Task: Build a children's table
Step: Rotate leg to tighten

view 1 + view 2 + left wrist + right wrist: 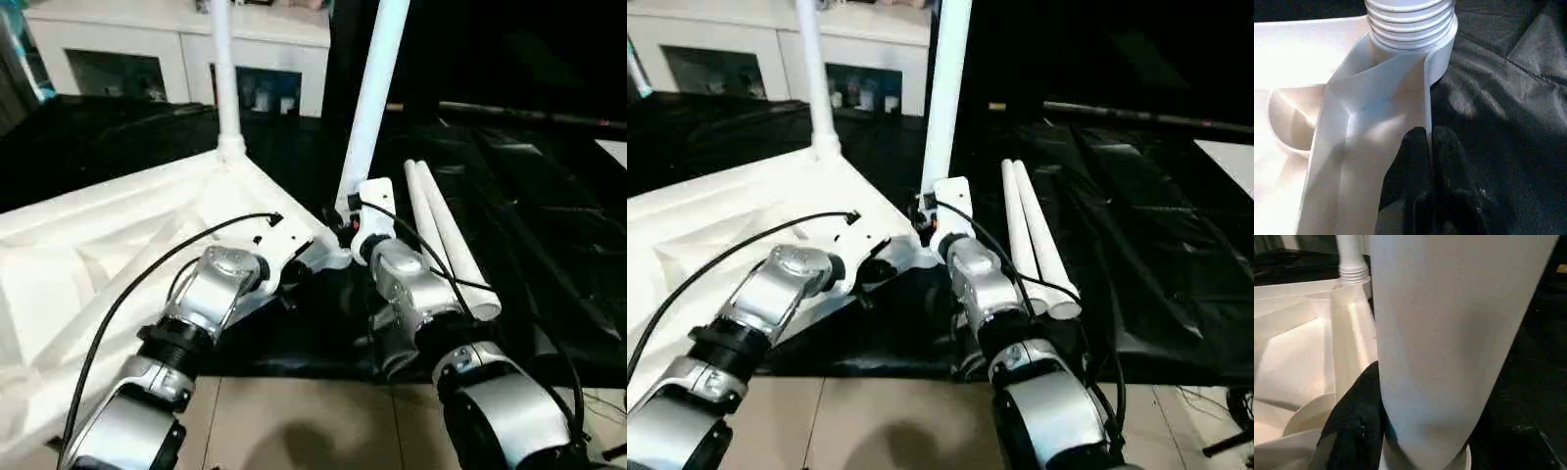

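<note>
The white plastic rectangular tabletop [108,264] lies upside down on a black sheet [1136,225], ribbed underside up, so its round corner sockets face upward to take legs. The left gripper [1431,147] has its two black fingers pressed together, pinching a thin wall of the tabletop just short of the near corner socket; judging by that hold, it steadies the top while the other arm works.

The right gripper [345,223] is closed around the base of a long white tapered tube leg [373,93], which rises steeply from the corner socket directly beyond the left fingers, its ridged end [1410,22] sitting in the socket. One black finger [1354,423] lies against the leg's side. The grip looks meant to keep the leg upright as it is seated or turned home; whether it is fully in I cannot tell.

Beyond both grippers, a second white leg [224,73] already stands in the far corner socket. Just right of the right gripper, two spare white legs [446,240] lie side by side on the sheet, within reach for the remaining corners.
</note>
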### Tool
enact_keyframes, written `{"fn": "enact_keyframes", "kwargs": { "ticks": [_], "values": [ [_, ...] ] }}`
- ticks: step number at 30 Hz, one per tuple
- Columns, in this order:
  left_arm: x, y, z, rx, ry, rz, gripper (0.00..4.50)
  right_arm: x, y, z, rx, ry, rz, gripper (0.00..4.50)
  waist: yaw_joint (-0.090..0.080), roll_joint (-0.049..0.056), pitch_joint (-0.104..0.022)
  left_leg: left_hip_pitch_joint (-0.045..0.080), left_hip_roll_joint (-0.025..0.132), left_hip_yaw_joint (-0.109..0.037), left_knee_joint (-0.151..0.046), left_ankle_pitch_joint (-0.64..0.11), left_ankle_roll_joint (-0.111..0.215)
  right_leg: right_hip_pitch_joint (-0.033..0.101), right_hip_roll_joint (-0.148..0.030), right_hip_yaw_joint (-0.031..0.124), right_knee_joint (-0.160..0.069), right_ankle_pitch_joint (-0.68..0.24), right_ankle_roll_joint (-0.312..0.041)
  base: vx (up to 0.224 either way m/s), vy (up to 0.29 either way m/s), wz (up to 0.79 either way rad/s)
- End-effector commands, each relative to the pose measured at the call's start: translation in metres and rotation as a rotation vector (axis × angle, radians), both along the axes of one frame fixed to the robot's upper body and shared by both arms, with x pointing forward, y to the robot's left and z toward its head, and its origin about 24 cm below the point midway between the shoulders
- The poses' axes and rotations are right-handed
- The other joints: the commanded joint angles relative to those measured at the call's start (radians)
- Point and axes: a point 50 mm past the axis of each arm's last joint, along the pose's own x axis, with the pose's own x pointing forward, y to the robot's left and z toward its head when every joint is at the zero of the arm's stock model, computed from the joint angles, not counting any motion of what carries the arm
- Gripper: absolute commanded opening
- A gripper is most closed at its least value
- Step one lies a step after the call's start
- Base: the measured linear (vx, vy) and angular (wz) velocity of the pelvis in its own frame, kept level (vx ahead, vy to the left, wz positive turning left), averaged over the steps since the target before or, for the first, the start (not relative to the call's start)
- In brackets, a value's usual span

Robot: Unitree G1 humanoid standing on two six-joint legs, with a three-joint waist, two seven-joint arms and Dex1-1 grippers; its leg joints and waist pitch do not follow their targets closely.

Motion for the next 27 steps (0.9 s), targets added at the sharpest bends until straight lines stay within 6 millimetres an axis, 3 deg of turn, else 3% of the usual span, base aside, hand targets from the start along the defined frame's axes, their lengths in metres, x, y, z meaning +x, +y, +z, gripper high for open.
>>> {"fn": "enact_keyframes", "kwargs": {
  "ticks": [1, 2, 3, 6, 12, 13, 14, 16, 17, 20, 24, 27],
  "values": [
    [0.001, -0.014, 0.013, -0.041, -0.036, -0.058, 0.0, -0.021, -0.022, -0.054, -0.098, 0.241, -0.088, 1.88, 0.004, 0.015, -0.033, -0.007, 0.047, -0.016, -0.085, -0.343, -0.023, 0.02, -0.084, 0.072, -0.122, -0.412, -0.099, 0.0, 0.0, 0.0],
    [0.001, -0.011, 0.012, -0.031, -0.037, -0.034, 0.0, -0.021, -0.019, -0.054, -0.099, 0.249, -0.092, 1.88, 0.004, 0.013, -0.038, -0.004, 0.05, -0.012, -0.085, -0.307, -0.018, 0.02, -0.083, 0.076, -0.113, -0.328, -0.12, 0.0, 0.0, 0.0],
    [0.001, -0.011, 0.013, -0.03, -0.036, -0.03, 0.0, -0.021, -0.019, -0.054, -0.1, 0.25, -0.093, 1.88, 0.004, 0.013, -0.038, -0.004, 0.05, -0.012, -0.085, -0.307, -0.018, 0.02, -0.083, 0.076, -0.113, -0.328, -0.12, 0.0, 0.0, 0.0],
    [0.001, -0.007, 0.014, -0.028, -0.032, -0.011, 0.0, -0.021, -0.018, -0.056, -0.106, 0.257, -0.092, 1.88, 0.001, 0.014, -0.039, -0.006, 0.051, -0.005, -0.086, -0.259, -0.014, 0.027, -0.079, 0.077, -0.101, -0.199, -0.155, 0.0, 0.0, 0.0],
    [0.003, 0.001, 0.014, -0.012, -0.069, -0.027, 0.0, -0.017, -0.009, -0.046, -0.104, 0.194, 0.013, 1.88, 0.001, 0.018, -0.04, -0.005, 0.051, 0.0, -0.085, -0.224, 0.003, 0.033, -0.078, 0.079, -0.098, -0.137, -0.175, 0.0, 0.0, 0.0],
    [0.004, 0.002, 0.014, -0.008, -0.076, -0.034, 0.0, -0.016, -0.008, -0.043, -0.079, 0.181, 0.029, 2.44, 0.001, 0.018, -0.041, -0.005, 0.05, 0.0, -0.085, -0.219, 0.004, 0.035, -0.078, 0.079, -0.097, -0.133, -0.177, 0.0, 0.0, 0.0],
    [0.004, 0.006, 0.014, 0.006, -0.086, -0.05, 0.0, -0.012, -0.008, -0.036, -0.04, 0.154, 0.037, 2.44, 0.001, 0.022, -0.04, -0.002, 0.051, 0.001, -0.085, -0.223, 0.007, 0.033, -0.077, 0.079, -0.097, -0.131, -0.185, 0.0, 0.0, 0.0],
    [0.004, 0.007, 0.014, 0.008, -0.09, -0.057, 0.0, -0.009, -0.007, -0.031, -0.017, 0.135, 0.058, 2.64, 0.001, 0.023, -0.042, 0.0, 0.052, 0.003, -0.083, -0.223, 0.009, 0.034, -0.078, 0.08, -0.098, -0.124, -0.198, 0.0, 0.0, 0.0],
    [0.003, 0.008, 0.015, 0.006, -0.09, -0.062, 0.0, -0.007, -0.007, -0.027, -0.006, 0.121, 0.067, 2.86, 0.004, 0.02, -0.047, -0.002, 0.053, 0.003, -0.079, -0.19, 0.014, 0.039, -0.081, 0.082, -0.091, -0.078, -0.203, 0.0, 0.0, 0.0],
    [0.003, 0.011, 0.016, -0.002, -0.093, -0.088, 0.0, -0.001, -0.01, -0.012, 0.018, 0.057, 0.131, 3.02, 0.004, 0.026, -0.048, -0.005, 0.051, 0.006, -0.073, -0.1, 0.041, 0.042, -0.076, 0.08, -0.077, 0.053, -0.233, 0.0, 0.0, 0.0],
    [0.002, 0.013, 0.019, -0.025, -0.102, -0.139, 0.0, 0.001, -0.019, 0.006, 0.065, -0.022, 0.25, 3.29, 0.01, 0.025, -0.056, -0.005, 0.049, 0.011, -0.058, 0.004, 0.113, 0.046, -0.071, 0.079, -0.059, 0.244, -0.277, 0.0, 0.0, 0.0],
    [0.0, 0.015, 0.02, -0.032, -0.099, -0.198, 0.0, -0.004, -0.028, 0.014, 0.067, -0.063, 0.36, 3.61, 0.016, 0.023, -0.054, -0.006, 0.049, 0.012, -0.055, 0.015, 0.149, 0.049, -0.073, 0.079, -0.057, 0.253, -0.284, 0.0, 0.0, 0.0]
  ]
}}
